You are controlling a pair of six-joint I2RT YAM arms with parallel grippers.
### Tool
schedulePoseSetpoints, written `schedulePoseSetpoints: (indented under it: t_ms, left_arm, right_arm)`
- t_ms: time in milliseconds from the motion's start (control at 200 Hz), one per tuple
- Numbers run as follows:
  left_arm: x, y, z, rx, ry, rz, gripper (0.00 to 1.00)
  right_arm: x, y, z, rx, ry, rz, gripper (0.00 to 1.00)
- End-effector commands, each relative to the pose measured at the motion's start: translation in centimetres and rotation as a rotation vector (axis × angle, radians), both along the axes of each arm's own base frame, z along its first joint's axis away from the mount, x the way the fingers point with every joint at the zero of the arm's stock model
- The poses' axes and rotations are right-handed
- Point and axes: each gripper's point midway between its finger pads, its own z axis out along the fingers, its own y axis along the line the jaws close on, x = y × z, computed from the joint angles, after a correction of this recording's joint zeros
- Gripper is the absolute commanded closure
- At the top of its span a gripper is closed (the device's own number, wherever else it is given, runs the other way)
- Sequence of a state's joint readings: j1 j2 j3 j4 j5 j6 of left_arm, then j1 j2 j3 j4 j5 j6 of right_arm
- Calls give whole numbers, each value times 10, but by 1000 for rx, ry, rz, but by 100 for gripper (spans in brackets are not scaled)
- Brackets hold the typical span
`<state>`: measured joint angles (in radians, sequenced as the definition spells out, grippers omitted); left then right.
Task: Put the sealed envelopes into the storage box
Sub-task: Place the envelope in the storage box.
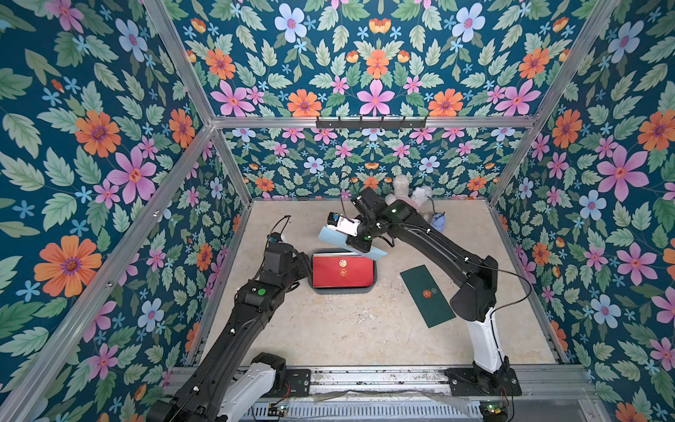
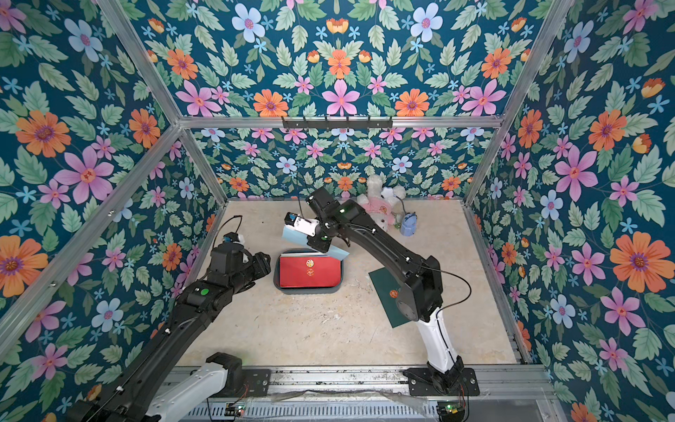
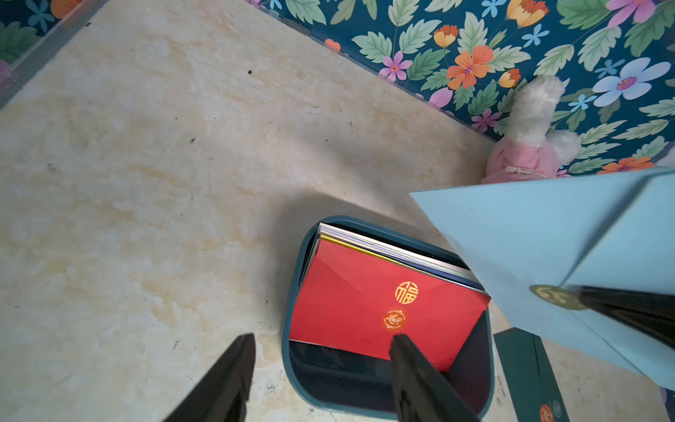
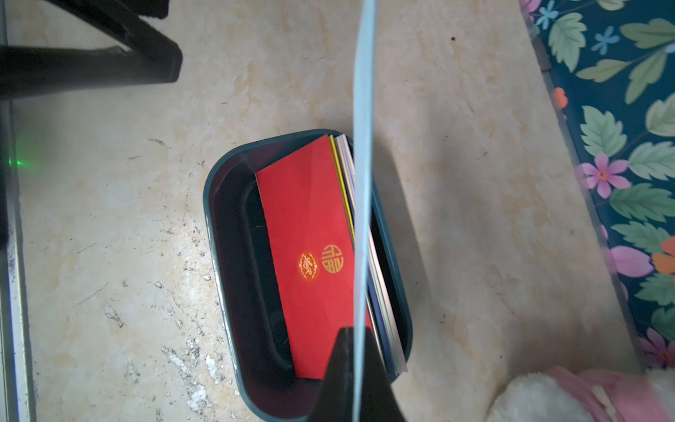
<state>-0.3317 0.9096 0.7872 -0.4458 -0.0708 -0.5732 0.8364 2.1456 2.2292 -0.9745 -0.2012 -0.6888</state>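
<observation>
A beige tabletop (image 1: pixel 328 329) carries a shallow teal storage box (image 1: pixel 341 291) stacked with envelopes, a red envelope (image 1: pixel 343 272) uppermost. Over the box's far long wall, the right gripper (image 4: pixel 353 339) holds a light blue envelope (image 3: pixel 529 237), jaws clamped at its seal. It is tilted on edge, its long axis nearly parallel to the box's. It looks light, thin and bendy, so a central pinch suits. A dark green envelope (image 1: pixel 427 296) lies flat nearby. The left gripper (image 3: pixel 323 339) hovers empty, jaws apart.

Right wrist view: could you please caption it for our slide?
Right gripper holds light blue envelope edge-on over the storage box, red envelope topmost.
</observation>
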Motion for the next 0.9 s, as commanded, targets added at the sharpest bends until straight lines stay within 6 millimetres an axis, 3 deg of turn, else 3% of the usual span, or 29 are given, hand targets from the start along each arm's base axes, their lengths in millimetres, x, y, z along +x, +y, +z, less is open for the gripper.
schedulePoseSetpoints:
  t_ms: [0, 160, 405, 865, 895]
  left_arm:
    - [-8, 11, -4, 52, 13, 21, 35]
    - [-15, 10, -6, 50, 16, -3, 35]
    - [-21, 14, -2, 52, 8, 7, 34]
    - [-21, 14, -2, 67, 11, 2, 34]
    - [-21, 14, -3, 67, 16, 1, 34]
  right_arm:
    - [-16, -1, -20, -103, 10, 80, 100]
    - [-27, 11, -25, -108, 7, 117, 100]
    - [-43, 16, -53, -163, 37, 190, 100]
    - [-46, 25, -96, -248, 25, 202, 100]
    - [-45, 26, -97, -254, 16, 195, 95]
